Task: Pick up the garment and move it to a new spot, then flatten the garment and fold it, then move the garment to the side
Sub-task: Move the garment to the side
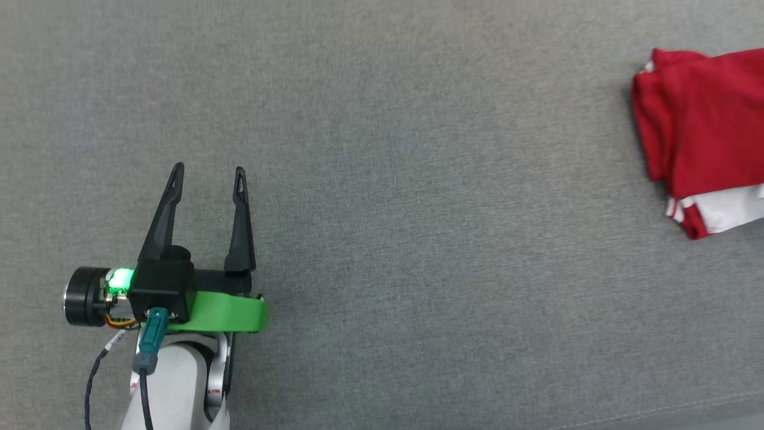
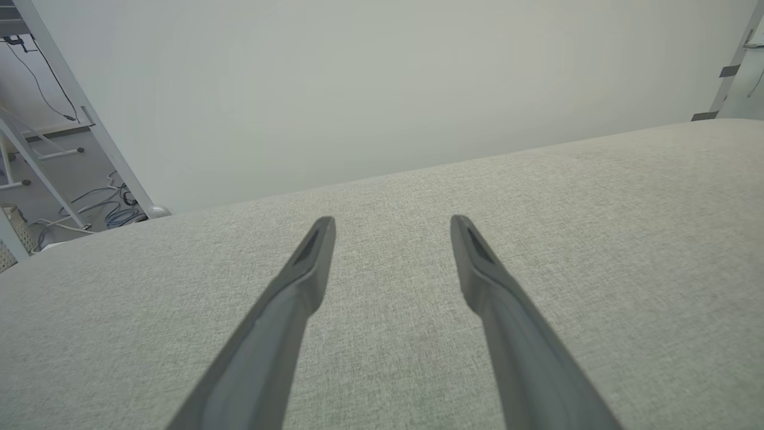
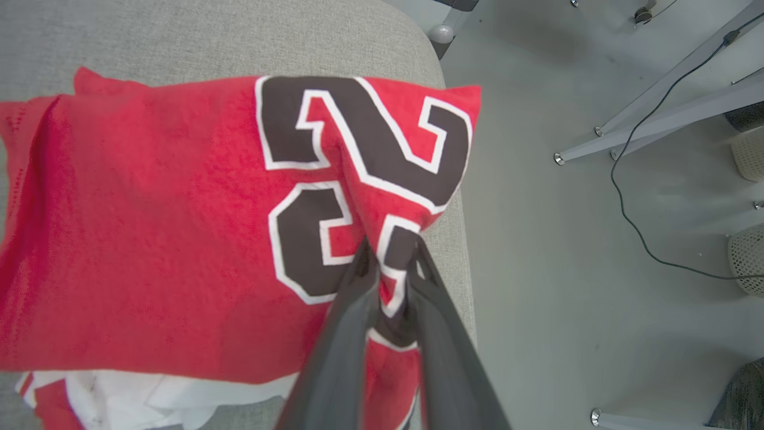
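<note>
The garment is a folded red jersey with white sleeve fabric showing at its lower edge, lying at the far right of the grey table. In the right wrist view the garment shows black white-outlined numerals, and my right gripper is shut on a pinched ridge of the red cloth at the numerals, near the table's corner. My left gripper stands open at the lower left, far from the jersey, with bare table between its fingers.
The grey fabric table edge runs right beside the garment, with floor, metal stand legs and a black cable beyond. A pale wall rises behind the table's far edge.
</note>
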You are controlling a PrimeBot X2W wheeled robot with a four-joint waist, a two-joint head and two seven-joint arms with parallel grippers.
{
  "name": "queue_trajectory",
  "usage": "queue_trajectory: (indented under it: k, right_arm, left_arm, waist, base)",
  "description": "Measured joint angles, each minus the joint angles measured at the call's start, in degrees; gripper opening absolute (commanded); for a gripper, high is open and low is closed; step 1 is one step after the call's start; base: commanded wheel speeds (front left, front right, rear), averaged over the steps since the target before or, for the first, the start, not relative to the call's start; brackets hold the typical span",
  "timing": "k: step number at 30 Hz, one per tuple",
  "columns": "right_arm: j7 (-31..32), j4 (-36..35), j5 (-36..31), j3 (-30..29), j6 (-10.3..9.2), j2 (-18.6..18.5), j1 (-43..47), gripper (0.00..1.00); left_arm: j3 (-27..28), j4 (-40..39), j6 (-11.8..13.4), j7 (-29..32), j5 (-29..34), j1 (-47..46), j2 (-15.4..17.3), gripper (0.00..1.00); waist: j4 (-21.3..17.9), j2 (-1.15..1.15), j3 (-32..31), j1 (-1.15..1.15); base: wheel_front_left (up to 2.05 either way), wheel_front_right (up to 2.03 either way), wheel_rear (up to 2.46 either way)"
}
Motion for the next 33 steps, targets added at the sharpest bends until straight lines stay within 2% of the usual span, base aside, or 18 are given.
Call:
queue_trajectory:
  k: [8, 13, 14, 15, 16, 20, 24, 33]
  right_arm:
    - [-1.1, 9.3, -2.9, -9.6, 0.00, 0.9, -3.7, 0.00]
    - [-2.5, 12.7, -6.1, -12.2, 0.00, 2.1, -5.3, 0.00]
    - [-2.9, 13.4, -6.7, -12.6, 0.00, 2.5, -5.6, 0.13]
    - [-3.1, 14.2, -6.8, -13.3, 0.00, 3.2, -5.8, 0.43]
    - [-3.3, 14.8, -6.9, -13.6, 0.00, 4.0, -5.9, 1.00]
    - [-6.3, 15.7, -8.8, -14.7, 0.00, 5.5, -5.9, 1.00]
    - [-12.8, 15.4, -10.1, -16.8, 0.00, 6.4, -5.3, 1.00]
    - [-27.5, 4.8, -13.4, -18.7, 0.00, 13.4, 1.6, 1.00]
  left_arm:
    - [-0.6, -1.6, 0.0, 0.0, 0.0, -2.2, 0.4, 1.00]
    - [-0.8, -1.7, 0.1, 0.0, 0.0, -2.8, 0.6, 1.00]
    - [-0.9, -1.7, 0.1, 0.0, 0.0, -2.8, 0.6, 1.00]
    - [-0.9, -1.7, 0.4, 0.0, 0.0, -2.8, 0.6, 1.00]
    - [-0.9, -1.6, 0.5, 0.0, 0.0, -2.8, 0.7, 1.00]
    - [-0.9, -1.0, 0.9, 0.0, 0.0, -2.6, 0.6, 1.00]
    - [-0.9, -0.3, 1.3, 0.0, 0.0, -1.5, 0.4, 1.00]
    - [0.0, 1.0, 1.4, 0.0, -0.5, 3.6, 0.2, 1.00]
  waist:
    - [1.5, 0.00, 6.4, 0.00]
    - [2.6, 0.00, 8.3, 0.00]
    - [2.8, 0.00, 8.4, 0.00]
    - [3.0, 0.00, 8.4, 0.00]
    - [3.1, 0.00, 8.2, 0.00]
    - [3.2, 0.00, 6.8, 0.00]
    - [3.1, 0.00, 4.2, -0.01]
    - [3.0, 0.00, -3.1, -0.01]
  base:
    - [0.00, 0.00, 0.00]
    - [0.00, 0.00, 0.00]
    - [0.00, 0.00, 0.00]
    - [0.00, 0.00, 0.00]
    - [0.00, 0.00, 0.00]
    - [0.00, 0.00, 0.00]
    - [0.00, 0.00, 0.00]
    - [0.00, 0.00, 0.00]
